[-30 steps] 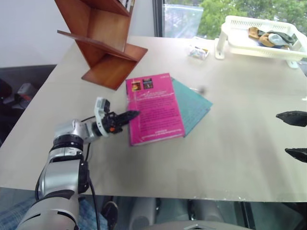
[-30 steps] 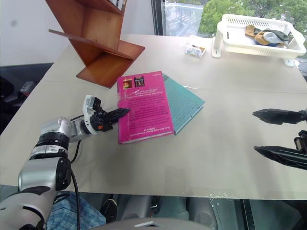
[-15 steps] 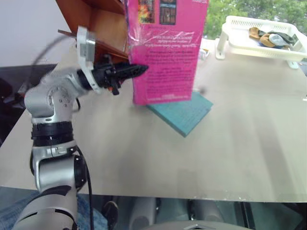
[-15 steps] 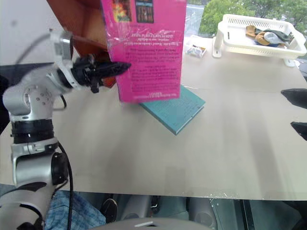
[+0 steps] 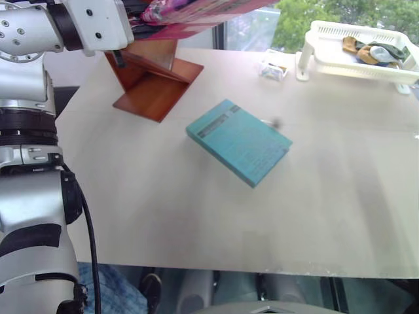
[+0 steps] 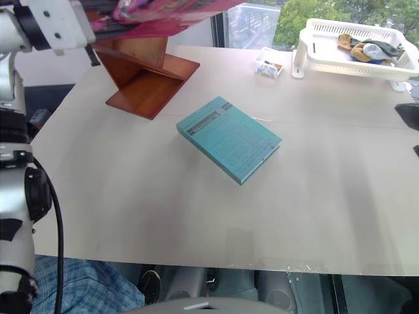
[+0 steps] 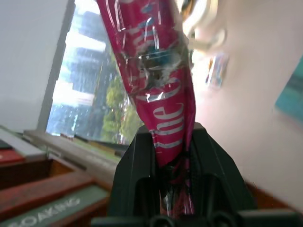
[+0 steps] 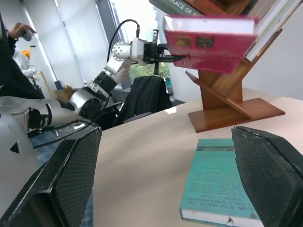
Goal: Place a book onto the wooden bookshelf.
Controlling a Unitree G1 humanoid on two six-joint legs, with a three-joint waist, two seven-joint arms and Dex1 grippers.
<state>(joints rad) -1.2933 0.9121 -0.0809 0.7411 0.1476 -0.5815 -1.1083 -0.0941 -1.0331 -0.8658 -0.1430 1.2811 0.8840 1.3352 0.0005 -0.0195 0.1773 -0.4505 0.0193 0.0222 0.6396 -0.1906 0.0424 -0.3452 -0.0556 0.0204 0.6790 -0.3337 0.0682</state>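
While the head views cut off most of the book (image 5: 196, 12) at their top edge, the right wrist view gives it whole: a pink cover held roughly level in the air, high above the surface (image 5: 196, 216), just in front of the upper boards of the wooden bookshelf (image 8: 227, 101). That same view shows books already standing in the upper bays of the shelf, and a person's raised hand (image 8: 21, 30) far off in the room behind.

From the left wrist view, the left gripper (image 7: 173, 156) is seen from behind its own fingers (image 7: 137, 175): the jaws are clenched on the book's edge, the pink, glossy cover rising between them. Spines of shelved books lie to the left of the gripper in this view.

Left arm pose, from the head views: raised high at the robot's left, forearm reaching across toward the shelf, wrist near the top edge of the picture.

The right gripper (image 8: 165, 175) shows in its own wrist view as two broad black fingers (image 8: 61, 175) standing well apart, jaws released with nothing between them. It points across the surface toward the shelf.

On the surface, a teal book (image 5: 239, 140) lies flat and skewed, near the shelf's base but apart from it. A white basket (image 5: 357, 49) with small items sits at the far right corner, a small packet (image 5: 272, 70) just beside it.
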